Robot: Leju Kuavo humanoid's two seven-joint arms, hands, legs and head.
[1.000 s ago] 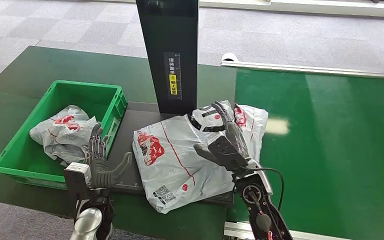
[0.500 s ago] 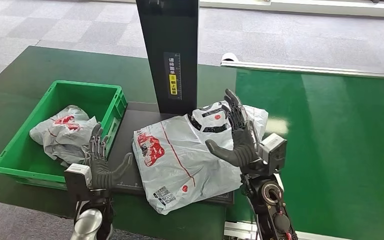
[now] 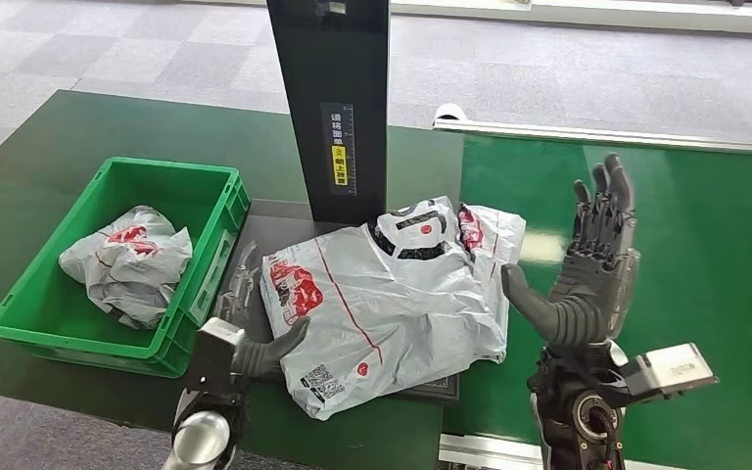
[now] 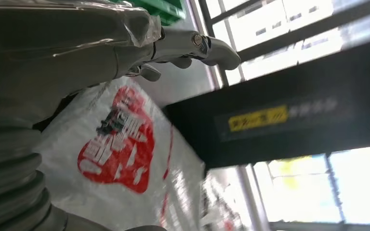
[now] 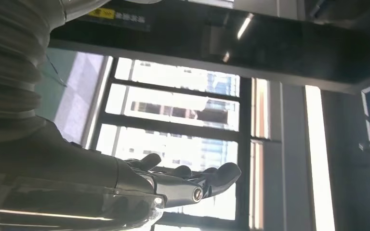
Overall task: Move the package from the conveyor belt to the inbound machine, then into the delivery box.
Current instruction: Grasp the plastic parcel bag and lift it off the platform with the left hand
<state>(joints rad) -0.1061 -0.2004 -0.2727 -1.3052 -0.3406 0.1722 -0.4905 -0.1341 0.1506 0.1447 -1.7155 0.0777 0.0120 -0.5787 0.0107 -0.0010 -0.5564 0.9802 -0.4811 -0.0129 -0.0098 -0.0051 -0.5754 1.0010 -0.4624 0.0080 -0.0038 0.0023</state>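
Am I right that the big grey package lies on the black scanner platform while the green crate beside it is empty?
Not quite: the green crate already holds a crumpled grey bag, as the head view shows. The big grey package does lie on the black scanner platform.

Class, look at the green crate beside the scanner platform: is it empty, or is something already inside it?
Not empty. The green crate already holds one crumpled grey package, lying inside its walls.
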